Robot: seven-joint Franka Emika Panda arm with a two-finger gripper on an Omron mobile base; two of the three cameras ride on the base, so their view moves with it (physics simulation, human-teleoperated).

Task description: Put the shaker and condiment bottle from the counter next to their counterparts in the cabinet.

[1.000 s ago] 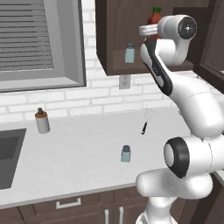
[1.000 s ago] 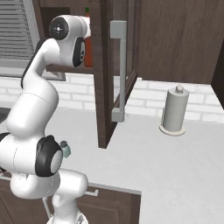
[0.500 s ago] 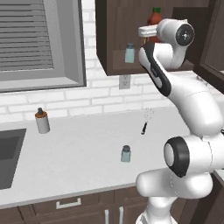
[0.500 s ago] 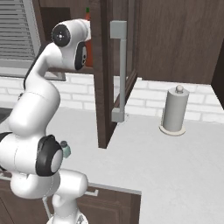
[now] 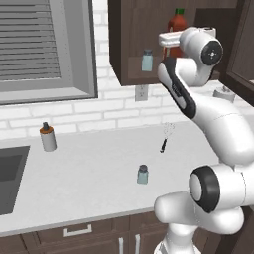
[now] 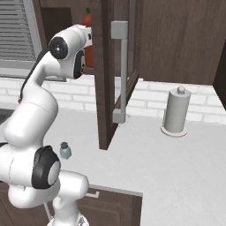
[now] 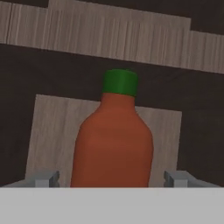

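Observation:
The tall red-orange condiment bottle (image 5: 177,22) with its green cap stands upright inside the dark brown cabinet (image 5: 130,39), also seen past the door edge as the bottle (image 6: 87,20). My gripper (image 7: 111,179) is open. Its fingers (image 7: 44,178) sit wide on either side of the bottle (image 7: 113,144), with a gap to it on both sides. The gripper (image 5: 167,39) hangs just in front of the shelf. A pale teal shaker (image 5: 147,60) stands on the cabinet shelf. Its twin shaker (image 5: 143,174) (image 6: 65,151) stands on the counter (image 5: 89,173). The short yellow-orange bottle is hidden.
The open cabinet door (image 6: 115,75) with a silver handle stands right of the arm. On the counter stand a grey pump dispenser (image 5: 47,138), a whisk (image 5: 165,136) and a paper towel roll (image 6: 176,110). A sink (image 5: 7,173) lies at the far left.
The hand and upper arm have sunk slightly and eased back from the cabinet. The red bottle stays in place on the shelf.

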